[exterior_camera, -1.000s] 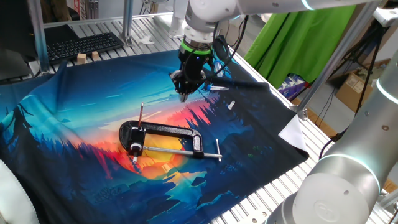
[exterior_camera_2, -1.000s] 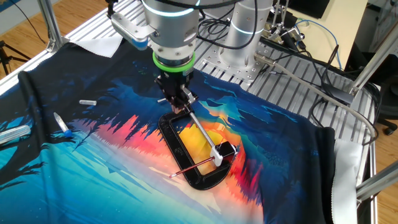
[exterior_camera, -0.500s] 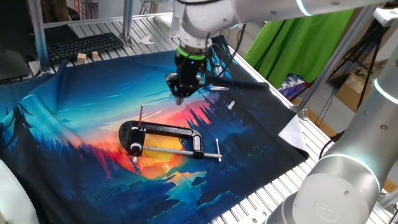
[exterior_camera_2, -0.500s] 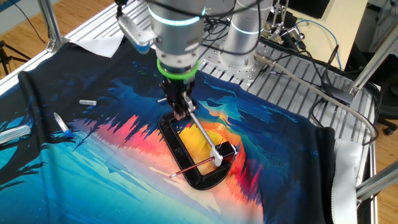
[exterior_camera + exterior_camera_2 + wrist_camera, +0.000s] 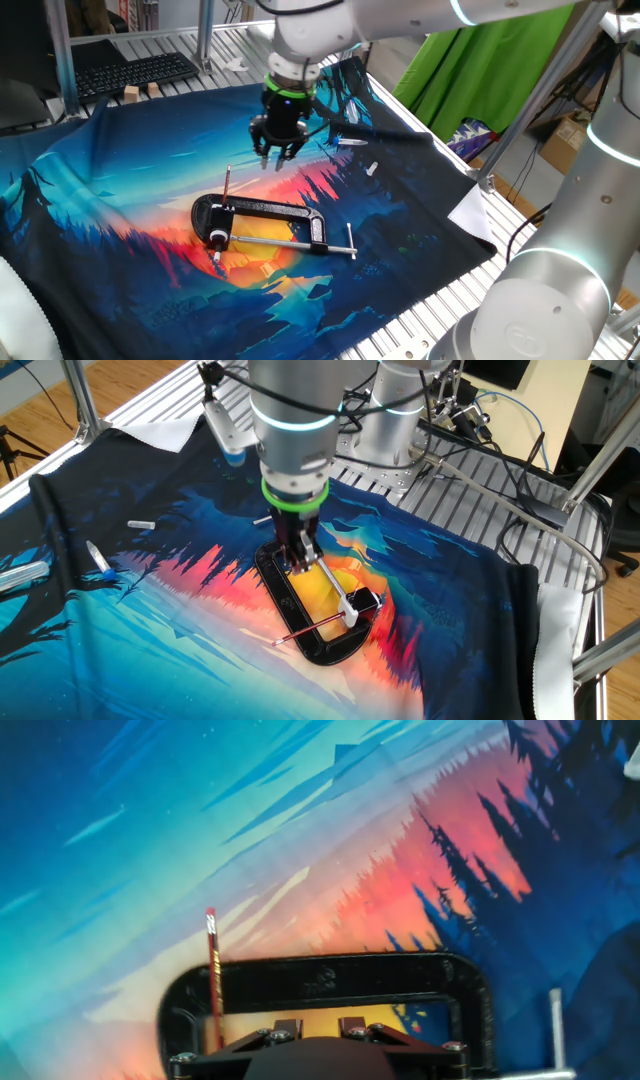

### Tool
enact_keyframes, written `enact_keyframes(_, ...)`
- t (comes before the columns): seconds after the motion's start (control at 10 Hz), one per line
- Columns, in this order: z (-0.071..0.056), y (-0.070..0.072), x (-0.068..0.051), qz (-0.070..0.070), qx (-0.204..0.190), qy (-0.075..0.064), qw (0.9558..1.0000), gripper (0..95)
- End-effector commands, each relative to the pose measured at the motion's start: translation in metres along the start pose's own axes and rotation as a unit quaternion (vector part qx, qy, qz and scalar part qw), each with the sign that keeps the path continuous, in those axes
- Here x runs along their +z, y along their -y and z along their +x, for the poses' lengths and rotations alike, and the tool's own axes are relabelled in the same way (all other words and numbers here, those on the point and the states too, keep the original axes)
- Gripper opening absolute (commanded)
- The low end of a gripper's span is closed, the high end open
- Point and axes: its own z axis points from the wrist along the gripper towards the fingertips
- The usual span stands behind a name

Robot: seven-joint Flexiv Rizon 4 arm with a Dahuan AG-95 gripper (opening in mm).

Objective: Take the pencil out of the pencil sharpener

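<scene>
the pencil (image 5: 226, 192) stands left of the gripper (image 5: 274, 157), poking up across the clamp (image 5: 262, 221) frame's left end, looking light, thin, stiff, snappable, best pinched near its free top; gripper's fingers look slightly parted, holding nothing.

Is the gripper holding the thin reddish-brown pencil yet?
No. In one fixed view the gripper hangs in the air above the cloth, apart from the thin reddish-brown pencil, which stands by the black C-clamp.
</scene>
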Motion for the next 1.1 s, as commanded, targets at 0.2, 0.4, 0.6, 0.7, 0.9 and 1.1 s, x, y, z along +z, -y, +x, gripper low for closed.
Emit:
enact_keyframes(0.2,-0.002,-0.018,0.007,-0.004,0.031,-0.002,0.9995,19.0)
enact_keyframes(0.4,-0.003,-0.032,0.011,-0.003,0.039,-0.002,0.9992,19.0)
enact_keyframes(0.6,-0.004,-0.041,0.016,-0.003,0.043,-0.002,0.9991,19.0)
enact_keyframes(0.7,-0.004,-0.044,0.018,-0.003,0.045,-0.002,0.9990,19.0)
enact_keyframes(0.9,-0.004,-0.054,0.025,-0.004,0.052,-0.001,0.9986,19.0)
enact_keyframes(1.1,-0.002,-0.060,0.029,-0.004,0.059,-0.001,0.9983,19.0)
